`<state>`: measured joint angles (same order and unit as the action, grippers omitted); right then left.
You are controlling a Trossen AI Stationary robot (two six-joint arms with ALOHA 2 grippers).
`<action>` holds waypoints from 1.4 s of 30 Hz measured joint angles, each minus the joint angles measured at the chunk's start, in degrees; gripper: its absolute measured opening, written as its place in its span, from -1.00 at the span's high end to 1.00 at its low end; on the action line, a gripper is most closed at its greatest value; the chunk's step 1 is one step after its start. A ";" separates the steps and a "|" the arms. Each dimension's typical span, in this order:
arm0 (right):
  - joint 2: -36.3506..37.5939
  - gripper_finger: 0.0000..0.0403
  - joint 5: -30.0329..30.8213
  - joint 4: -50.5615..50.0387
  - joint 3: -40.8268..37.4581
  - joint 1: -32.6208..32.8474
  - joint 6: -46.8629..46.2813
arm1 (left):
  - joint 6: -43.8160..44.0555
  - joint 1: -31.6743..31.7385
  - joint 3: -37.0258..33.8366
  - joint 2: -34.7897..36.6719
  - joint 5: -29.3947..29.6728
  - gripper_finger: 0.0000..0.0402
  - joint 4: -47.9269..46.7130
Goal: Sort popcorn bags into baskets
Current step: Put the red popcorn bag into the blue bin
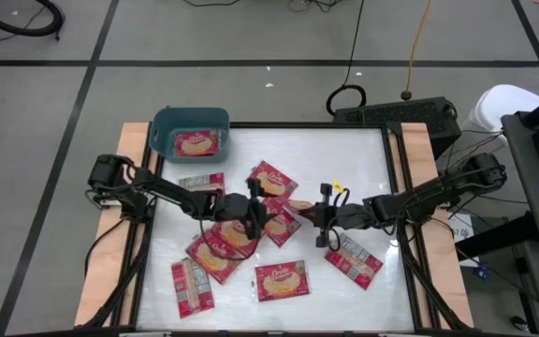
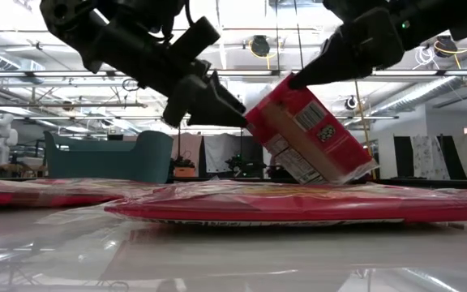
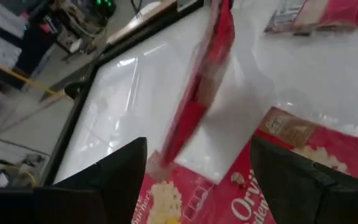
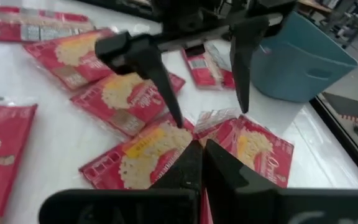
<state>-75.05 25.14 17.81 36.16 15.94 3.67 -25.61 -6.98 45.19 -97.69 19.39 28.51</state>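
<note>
My left gripper [image 1: 268, 217] hangs over the middle of the table [image 1: 372, 168] with its fingers [image 4: 160, 74] spread wide and nothing between them. In the left wrist view both fingers stand well apart, and the held packet [image 2: 310, 134] shows edge-on just beyond them, clear of either finger.

My right gripper [image 1: 314, 217] is at the middle of the table too, facing the left one, its fingers pinched together on a corner of that red popcorn bag. In the low view the bag hangs tilted, its pale printed back outward, its lower corner just above or touching a packet [image 2: 282, 207] lying flat beneath it; I cannot tell which.

The other popcorn bags lie loose on the white table: several overlap in a heap [image 1: 223, 245] under and beside my left gripper, one [image 1: 272, 178] lies just behind the grippers, one [image 1: 191, 285] is near the front left corner, one [image 1: 281, 281] sits near the front edge, and one [image 1: 354, 262] is under my right arm.

The teal basket [image 1: 187, 116] stands at the back left corner, with one red packet [image 1: 196, 143] lying flat inside it.
</note>
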 joint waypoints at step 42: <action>0.70 0.26 30.55 4.98 -0.05 4.96 -8.55 | 8.02 3.17 0.36 34.95 11.86 0.91 -42.38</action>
<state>-74.35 55.69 22.79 36.11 20.91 -4.88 -17.59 -3.80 45.55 -62.74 31.25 -13.87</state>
